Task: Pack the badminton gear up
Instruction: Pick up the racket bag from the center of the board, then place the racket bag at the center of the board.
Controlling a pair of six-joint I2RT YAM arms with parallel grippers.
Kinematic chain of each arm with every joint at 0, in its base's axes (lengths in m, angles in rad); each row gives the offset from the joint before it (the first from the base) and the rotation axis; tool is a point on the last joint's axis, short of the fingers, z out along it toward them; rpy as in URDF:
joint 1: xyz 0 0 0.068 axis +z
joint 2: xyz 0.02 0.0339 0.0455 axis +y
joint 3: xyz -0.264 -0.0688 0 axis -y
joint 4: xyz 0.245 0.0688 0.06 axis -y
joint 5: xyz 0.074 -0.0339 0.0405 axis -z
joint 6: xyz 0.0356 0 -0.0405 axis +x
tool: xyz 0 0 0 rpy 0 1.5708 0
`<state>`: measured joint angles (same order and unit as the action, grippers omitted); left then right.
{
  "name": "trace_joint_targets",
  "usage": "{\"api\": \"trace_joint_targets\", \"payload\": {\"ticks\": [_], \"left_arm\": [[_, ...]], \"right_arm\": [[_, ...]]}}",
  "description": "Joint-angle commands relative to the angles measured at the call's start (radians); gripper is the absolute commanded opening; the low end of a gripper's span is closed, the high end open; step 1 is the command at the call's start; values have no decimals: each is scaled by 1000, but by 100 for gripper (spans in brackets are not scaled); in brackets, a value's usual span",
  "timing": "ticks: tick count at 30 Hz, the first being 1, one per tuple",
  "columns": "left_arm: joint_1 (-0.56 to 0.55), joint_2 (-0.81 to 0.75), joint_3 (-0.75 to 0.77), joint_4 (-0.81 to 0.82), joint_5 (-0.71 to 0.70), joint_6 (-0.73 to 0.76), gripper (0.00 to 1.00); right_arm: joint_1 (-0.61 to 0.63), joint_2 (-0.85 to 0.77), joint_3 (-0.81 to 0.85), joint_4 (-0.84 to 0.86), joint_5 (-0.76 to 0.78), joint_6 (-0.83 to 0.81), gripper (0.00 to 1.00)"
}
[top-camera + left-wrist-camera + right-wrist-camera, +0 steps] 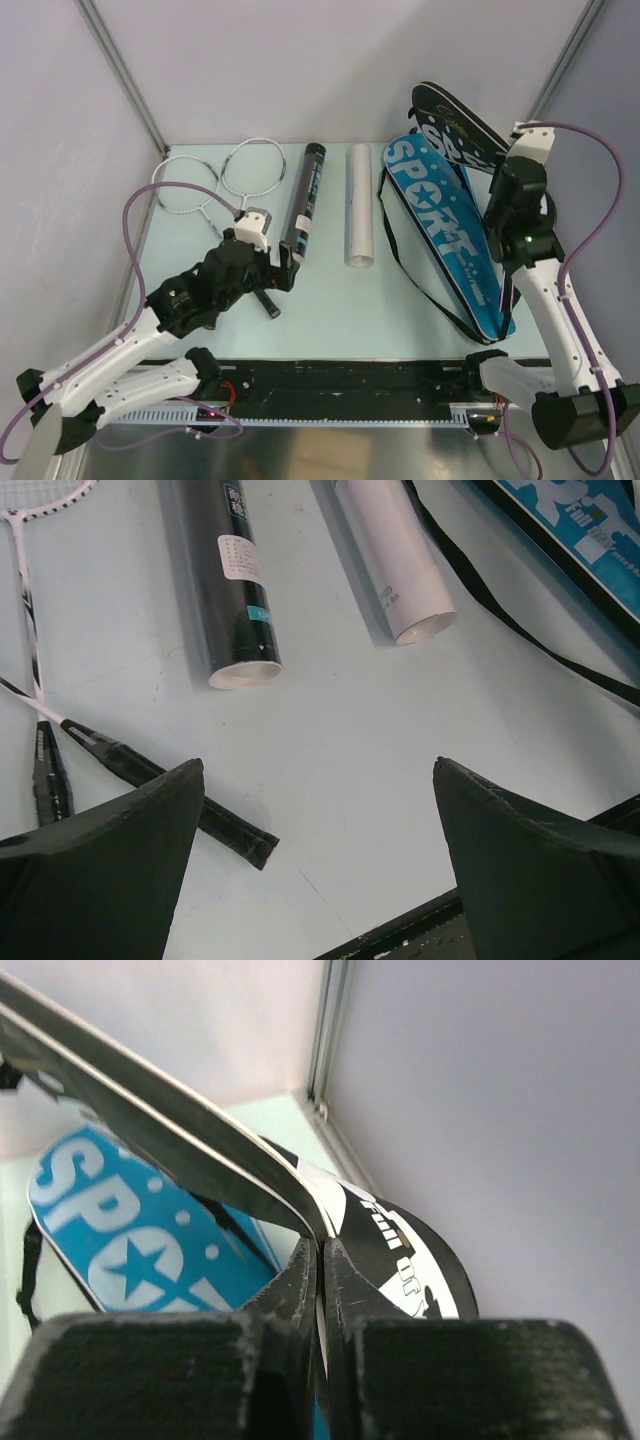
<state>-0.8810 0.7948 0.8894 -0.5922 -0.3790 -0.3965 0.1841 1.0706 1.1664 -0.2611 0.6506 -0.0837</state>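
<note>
Two rackets [225, 178] with white heads lie at the far left, their black handles [160, 780] crossing just left of my left gripper [318, 765]. That gripper [282, 266] hovers open over bare table with nothing between its fingers. A long black tube [306, 195] lies beyond it, its open end [245, 672] facing me. The blue "SPORT" racket bag [445, 225] lies on the right. My right gripper [322, 1245] is shut on the edge of a second, black-and-white bag [400, 1250] and holds it raised [455, 120]. No shuttlecocks are in view.
A white tube [359, 205] lies parallel to the black one, between it and the bag. The bag's black strap [520, 630] loops over the table. A black rail [350, 375] runs along the near edge. Walls close in on both sides.
</note>
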Motion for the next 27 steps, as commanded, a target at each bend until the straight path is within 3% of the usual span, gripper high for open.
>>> {"api": "trace_joint_targets", "payload": {"ticks": [1, 11, 18, 21, 27], "left_arm": [[9, 28, 55, 43, 34, -35, 100], [14, 70, 60, 66, 51, -82, 100], [17, 58, 54, 72, 48, -95, 100], [17, 60, 47, 88, 51, -99, 100], [19, 85, 61, 125, 60, -108, 100]], "right_arm": [[14, -99, 65, 337, 69, -63, 0], [10, -142, 68, 688, 36, -212, 0], [-11, -92, 143, 789, -88, -212, 0], [-13, -67, 200, 780, -118, -194, 0], [4, -50, 321, 476, -120, -16, 0]]}}
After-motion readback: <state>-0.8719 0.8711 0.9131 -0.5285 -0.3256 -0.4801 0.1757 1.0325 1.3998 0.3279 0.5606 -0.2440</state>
